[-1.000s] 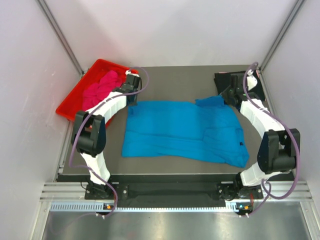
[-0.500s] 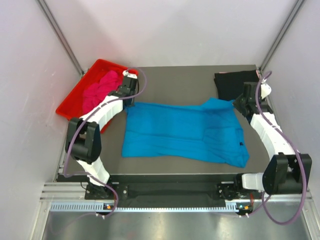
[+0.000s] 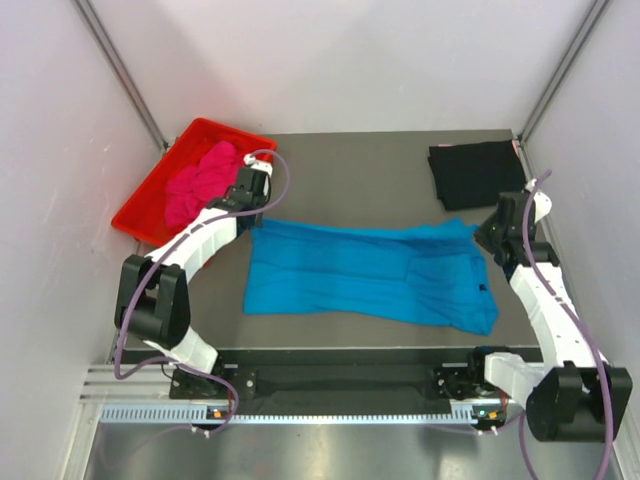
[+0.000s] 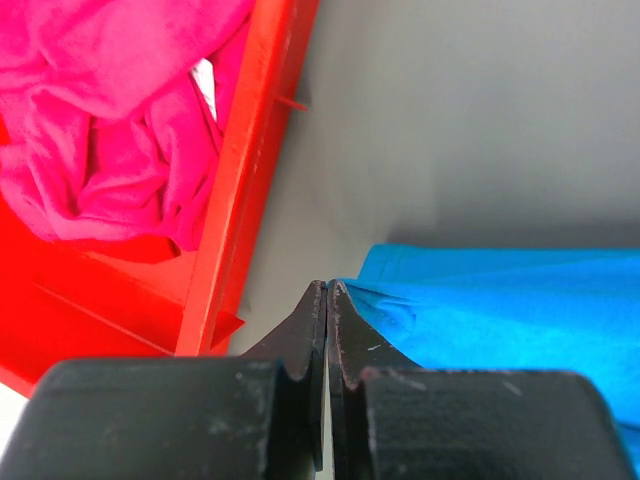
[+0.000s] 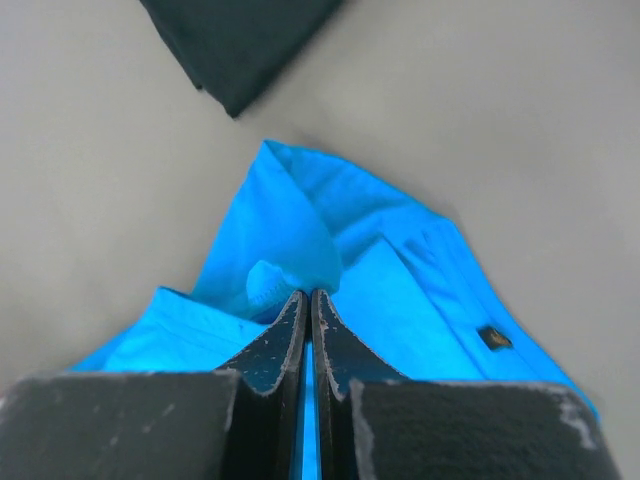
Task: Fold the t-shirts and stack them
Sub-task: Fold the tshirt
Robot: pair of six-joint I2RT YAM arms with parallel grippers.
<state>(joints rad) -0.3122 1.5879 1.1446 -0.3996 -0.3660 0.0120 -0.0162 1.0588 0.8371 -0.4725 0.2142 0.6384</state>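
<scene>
Spanning the middle of the dark table (image 3: pixel 360 165), the turquoise t-shirt (image 3: pixel 370 275) lies spread with its long side running left to right, its far edge drawn into a narrow, slightly rumpled band. The left gripper (image 4: pixel 327 290) sits at the shirt's far left corner, its jaws pressed together with no visible gap and a puckered tip of turquoise cloth caught at their ends. The right gripper (image 5: pixel 306 295) sits at the far right corner, its jaws likewise closed tight on a bunched fold of the same shirt, which rises toward the tips in a small peak. A small dark label (image 5: pixel 490 338) shows on the cloth near the shirt's right end. The black t-shirt (image 3: pixel 475 172) lies folded flat at the far right corner of the table, apart from the turquoise one. The magenta t-shirt (image 3: pixel 200 180) lies crumpled in the red tray (image 4: pixel 250 150), which rests tilted at the far left edge of the table, just beside the left gripper. Both arms reach from their bases at the near edge, one along each side of the turquoise shirt.
</scene>
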